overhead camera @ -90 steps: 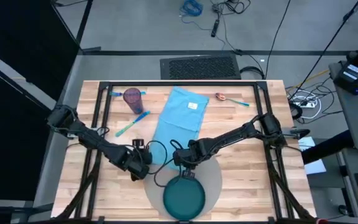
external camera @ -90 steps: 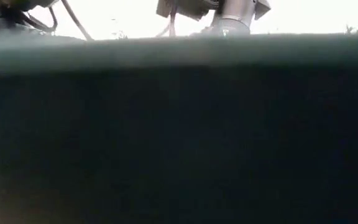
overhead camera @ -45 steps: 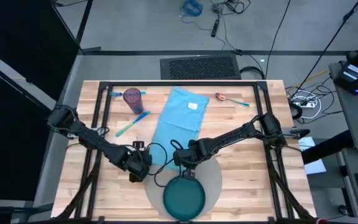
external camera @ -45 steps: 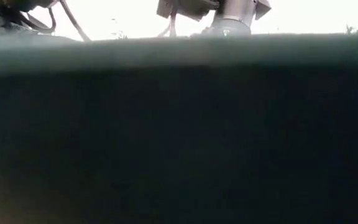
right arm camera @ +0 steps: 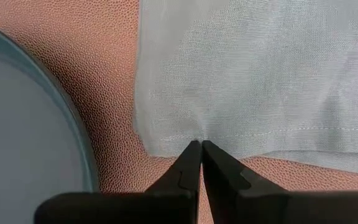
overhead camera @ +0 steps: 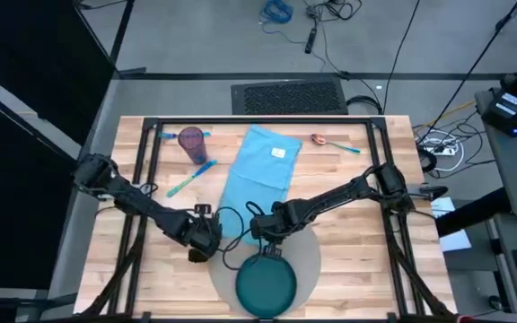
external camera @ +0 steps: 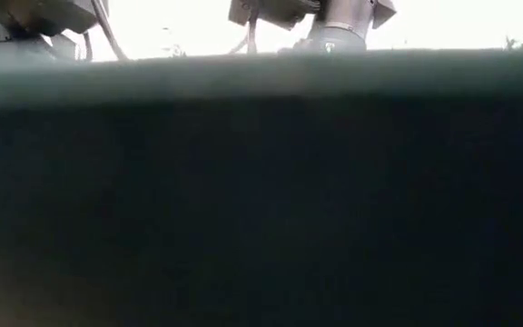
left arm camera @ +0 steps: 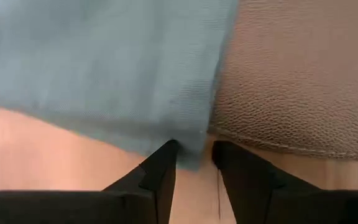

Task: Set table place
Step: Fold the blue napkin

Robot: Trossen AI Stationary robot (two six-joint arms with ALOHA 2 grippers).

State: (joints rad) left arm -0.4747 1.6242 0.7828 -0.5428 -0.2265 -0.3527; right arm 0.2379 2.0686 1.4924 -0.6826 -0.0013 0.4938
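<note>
- The right end effector [right arm camera: 197,149] has its two dark fingers pressed together on the hem of a light blue cloth napkin [right arm camera: 253,74], pinching it near one corner.
- The left end effector [left arm camera: 192,163] sits at the napkin's other near corner, its fingers slightly spread with the hem just between the tips; a grip there is not yet certain.
- From above, the napkin runs away from both end effectors as a long strip toward the far side of the bench [overhead camera: 357,224].
- The round grey placemat [overhead camera: 308,256] lies just under the right end effector, and the napkin's near end overlaps it.
- A dark teal plate [overhead camera: 265,285] rests on the placemat, just on the near side of the right end effector.
- The napkin looks thin, light and limp; it will likely sag and fold, so holding both corners should keep it flat.
- The placemat's pebbled surface may drag the cloth.
- Beyond the left end effector, a purple cup [overhead camera: 191,141] and a blue-handled utensil [overhead camera: 191,177] sit close to the napkin's edge.
- A spoon [overhead camera: 330,143] lies at the far end.
- Bare wood on both sides gives free room.
</note>
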